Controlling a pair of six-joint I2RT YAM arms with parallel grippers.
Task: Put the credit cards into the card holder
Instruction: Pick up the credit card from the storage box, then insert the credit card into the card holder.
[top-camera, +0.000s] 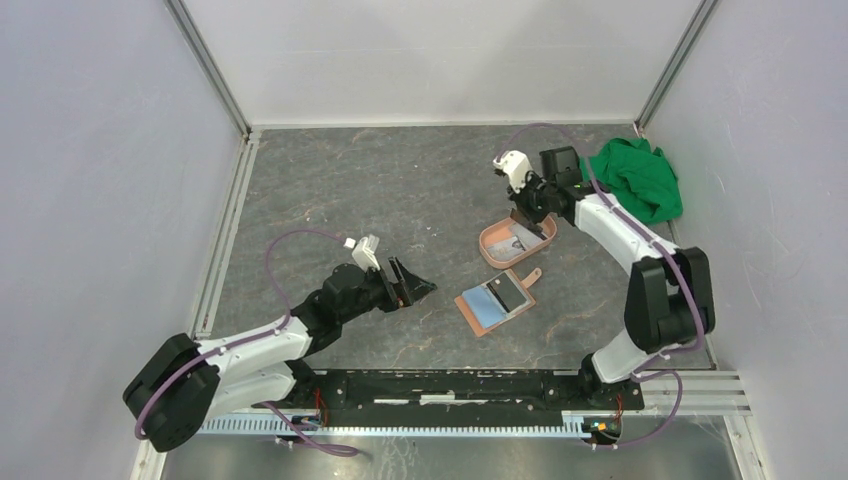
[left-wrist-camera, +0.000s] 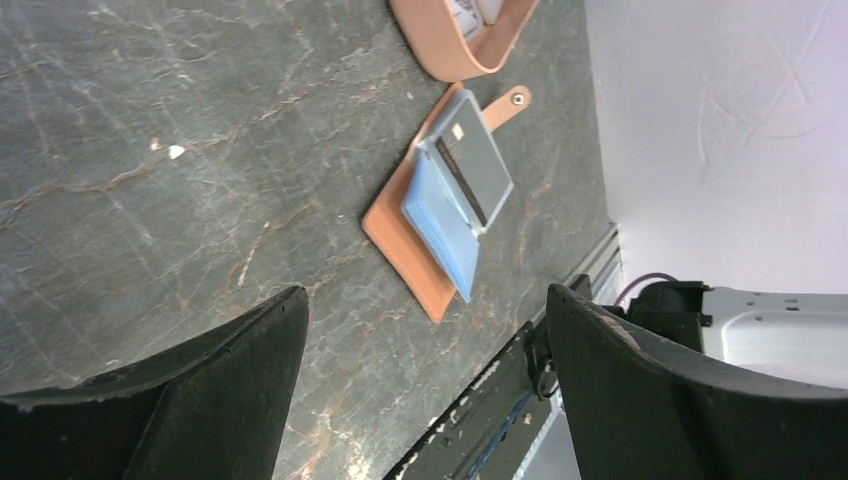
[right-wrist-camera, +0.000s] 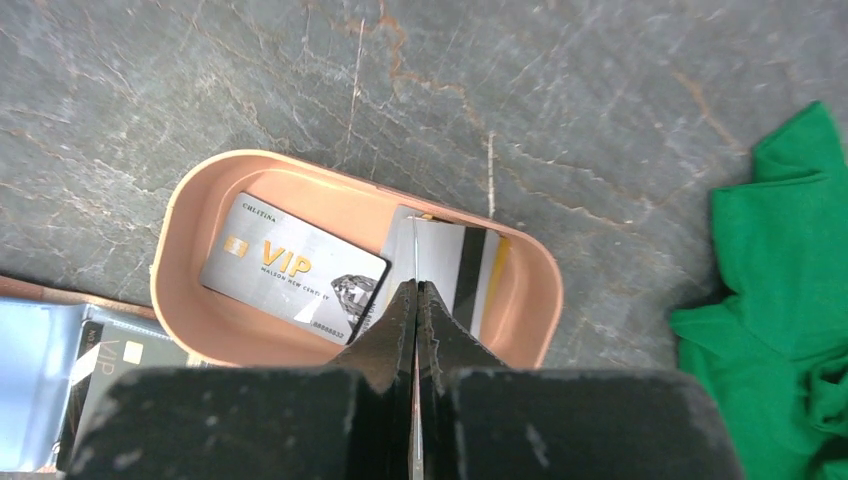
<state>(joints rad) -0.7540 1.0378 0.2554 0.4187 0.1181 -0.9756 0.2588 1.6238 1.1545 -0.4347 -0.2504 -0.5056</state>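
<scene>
Right, the card holder (top-camera: 480, 318) lies open and flat on the table (top-camera: 380, 180), between the two arms and a bit nearer the right one. Its snap tab (left-wrist-camera: 508, 103) points toward the pink tray (top-camera: 490, 245). On the open holder sit two of the cards: a light blue card (left-wrist-camera: 440, 225) toward the near side, and a dark grey card (left-wrist-camera: 475, 165) with a black stripe overlapping it on the tray side. Whether either one is tucked into a pocket I can't tell.

Just beyond the holder, close to its tab end, is the tray. From the right wrist view it holds a grey card (right-wrist-camera: 293, 270) with gold VIP lettering, lying flat on one side. A small stack of cards (right-wrist-camera: 465, 265) on the other side shows pale, black and yellow edges.

The right gripper (right-wrist-camera: 416, 290) is above the tray, over that stack, its fingers pressed tight together. A thin pale line runs up between them. It could be a card's edge pinched there, but I can't be sure.

The left gripper (left-wrist-camera: 425, 298) hangs above bare table to the left of the holder, well apart from it, with its fingers spread wide and nothing between them.

A crumpled green cloth (top-camera: 640, 178) lies at the far right, beyond the right arm.
</scene>
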